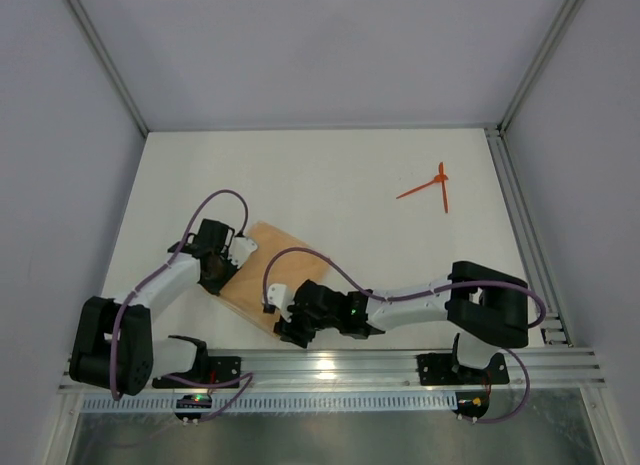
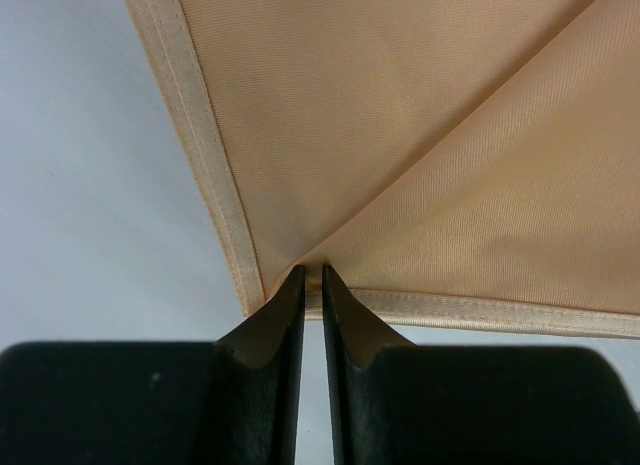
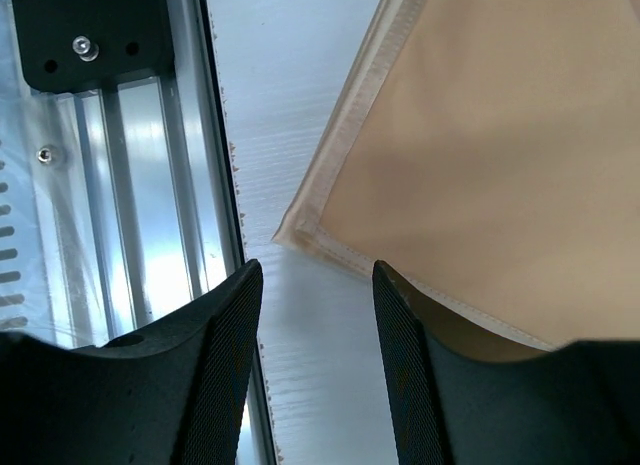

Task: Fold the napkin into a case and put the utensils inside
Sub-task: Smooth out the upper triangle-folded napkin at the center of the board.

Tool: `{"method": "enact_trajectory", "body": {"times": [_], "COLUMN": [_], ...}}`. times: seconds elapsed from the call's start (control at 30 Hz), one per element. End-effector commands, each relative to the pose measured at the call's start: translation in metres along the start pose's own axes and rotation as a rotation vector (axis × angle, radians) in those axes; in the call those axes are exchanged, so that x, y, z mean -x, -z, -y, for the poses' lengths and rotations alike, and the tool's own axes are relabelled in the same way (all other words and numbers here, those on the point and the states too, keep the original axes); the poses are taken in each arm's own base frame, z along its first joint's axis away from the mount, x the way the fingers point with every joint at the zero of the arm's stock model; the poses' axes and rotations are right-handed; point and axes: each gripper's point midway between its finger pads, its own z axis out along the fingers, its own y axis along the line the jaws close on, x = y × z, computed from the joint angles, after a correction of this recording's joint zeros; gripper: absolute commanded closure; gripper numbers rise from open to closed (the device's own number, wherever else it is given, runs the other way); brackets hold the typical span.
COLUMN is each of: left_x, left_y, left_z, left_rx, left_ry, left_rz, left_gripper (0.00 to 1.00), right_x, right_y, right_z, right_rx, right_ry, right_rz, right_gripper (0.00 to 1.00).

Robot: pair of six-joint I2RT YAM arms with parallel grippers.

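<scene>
– Jaws, seen from above: can you read them?
– Barely. The left gripper (image 1: 224, 275) sits at the napkin (image 1: 275, 270) on its left edge, and the right gripper (image 1: 290, 330) at its near corner. Both are too small there to judge.
– Where does the cloth lie?
– Flat and skewed on the white table (image 1: 330, 175), close to the arms' bases, its near corner by the aluminium rail (image 1: 400, 365). The utensils (image 1: 432, 188) lie crossed, well apart at the back right, with bare table between. Grey walls (image 1: 60, 135) close in three sides.
– And the arms?
– Both are bent low, elbows outward, wrists turned in toward the cloth.
– Left wrist view?
– Fingers (image 2: 280, 325) nearly together, clenched on the hem just beside a corner of the napkin (image 2: 400, 115). Creases fan out from the pinch. Pale table shows to the left.
– Right wrist view?
– Fingers (image 3: 225, 365) apart, released, nothing between them. A corner of the napkin (image 3: 500, 135) lies just ahead of the gap, with two layers showing at its edge. The right finger hides part of that edge. The rail (image 3: 120, 185) runs along the left.
</scene>
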Motion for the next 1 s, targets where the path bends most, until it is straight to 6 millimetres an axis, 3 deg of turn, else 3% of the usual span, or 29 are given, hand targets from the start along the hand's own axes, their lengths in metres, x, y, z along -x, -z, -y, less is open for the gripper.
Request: {"method": "enact_trajectory", "body": {"times": [0.0, 0.23, 0.63, 0.67, 0.8, 0.97], "left_x": [0.001, 0.003, 0.007, 0.008, 0.008, 0.007], "left_y": [-0.002, 0.001, 0.004, 0.004, 0.004, 0.004], "left_z": [0.002, 0.001, 0.0, 0.0, 0.0, 0.0], "left_rx": [-0.002, 0.003, 0.002, 0.002, -0.003, -0.003], "left_ry": [0.012, 0.011, 0.003, 0.006, 0.004, 0.003], "left_rz": [0.022, 0.037, 0.042, 0.044, 0.042, 0.04], "left_gripper": [0.87, 0.87, 0.86, 0.86, 0.87, 0.87], "right_x": [0.032, 0.044, 0.014, 0.013, 0.015, 0.021], "right_y": [-0.004, -0.012, -0.026, -0.026, -0.027, -0.024], "right_z": [0.011, 0.008, 0.01, 0.011, 0.014, 0.012], "right_rx": [-0.051, -0.068, -0.062, -0.07, -0.091, -0.091], "right_ry": [0.095, 0.162, 0.145, 0.145, 0.136, 0.14], "right_rz": [0.088, 0.076, -0.057, -0.062, -0.067, -0.063], "right_gripper": [0.47, 0.47, 0.48, 0.5, 0.71, 0.83]}}
